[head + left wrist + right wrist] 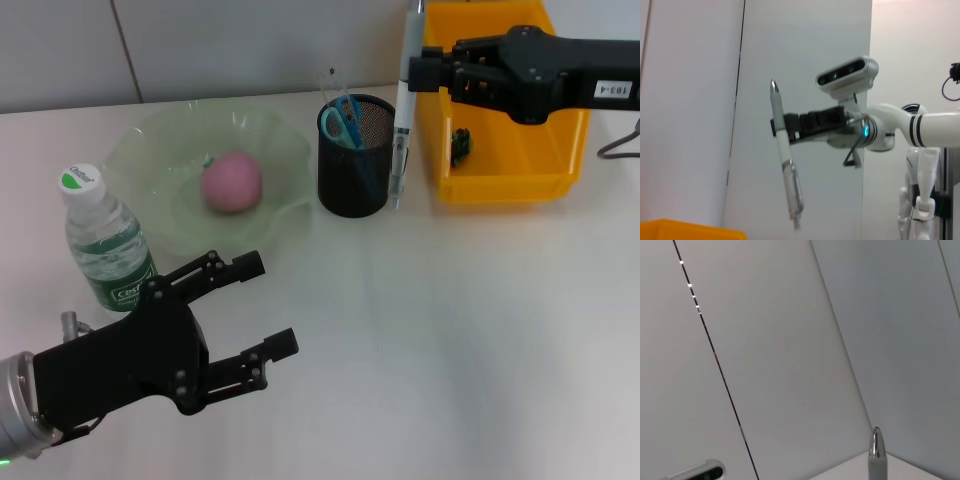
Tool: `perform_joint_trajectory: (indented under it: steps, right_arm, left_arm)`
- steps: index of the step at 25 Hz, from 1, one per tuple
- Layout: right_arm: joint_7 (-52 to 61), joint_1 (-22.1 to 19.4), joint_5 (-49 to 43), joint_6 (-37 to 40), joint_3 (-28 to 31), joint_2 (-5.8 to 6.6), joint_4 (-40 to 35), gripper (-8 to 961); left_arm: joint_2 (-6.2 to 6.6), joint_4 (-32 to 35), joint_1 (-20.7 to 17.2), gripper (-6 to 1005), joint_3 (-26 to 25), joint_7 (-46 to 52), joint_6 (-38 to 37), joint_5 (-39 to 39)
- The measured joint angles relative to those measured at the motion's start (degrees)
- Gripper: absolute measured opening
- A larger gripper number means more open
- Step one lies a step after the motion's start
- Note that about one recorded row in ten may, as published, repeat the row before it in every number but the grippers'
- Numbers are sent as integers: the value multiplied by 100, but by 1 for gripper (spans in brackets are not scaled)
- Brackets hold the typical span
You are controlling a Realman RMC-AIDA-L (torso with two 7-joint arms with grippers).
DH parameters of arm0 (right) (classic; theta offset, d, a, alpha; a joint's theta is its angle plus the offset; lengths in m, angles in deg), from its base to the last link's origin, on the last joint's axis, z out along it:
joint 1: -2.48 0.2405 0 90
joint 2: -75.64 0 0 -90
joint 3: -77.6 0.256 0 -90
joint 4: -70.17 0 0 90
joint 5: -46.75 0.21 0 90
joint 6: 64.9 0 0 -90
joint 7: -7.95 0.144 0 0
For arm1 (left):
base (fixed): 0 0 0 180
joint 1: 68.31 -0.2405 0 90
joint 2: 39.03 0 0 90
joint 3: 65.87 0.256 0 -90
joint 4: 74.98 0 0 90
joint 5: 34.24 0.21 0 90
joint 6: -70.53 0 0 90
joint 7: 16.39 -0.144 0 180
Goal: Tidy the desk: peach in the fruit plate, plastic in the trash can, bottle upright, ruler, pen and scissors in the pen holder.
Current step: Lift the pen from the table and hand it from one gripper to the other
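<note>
1. Yellow bin [505,185], upper right of the head view; a small dark green item [461,146] lies inside.
2. Green fruit plate [150,150], upper left, with the pink peach [232,182] at its centre.
3. Left gripper [245,315], lower left, fingers spread apart and empty.
4. Right gripper [418,72], upper right, fingers closed on the pen [402,120], which hangs upright beside the black mesh pen holder [355,170].
5. Bottle [105,240], left edge, standing upright.
6. Blue scissors [340,120], inside the pen holder.
</note>
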Motion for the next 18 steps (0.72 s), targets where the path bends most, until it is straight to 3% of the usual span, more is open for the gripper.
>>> perform_joint_trajectory:
  steps: [7, 18]
  right_arm:
    - [-1639, -192, -7, -47, -33, -61, 50, 125]
    - [-5434, -690, -54, -123, -146, -161, 75, 126]
  left_arm:
    - [6, -4, 6, 806, -21, 32, -105, -87]
    - [25, 129, 96, 806, -5, 1313, -224, -217]
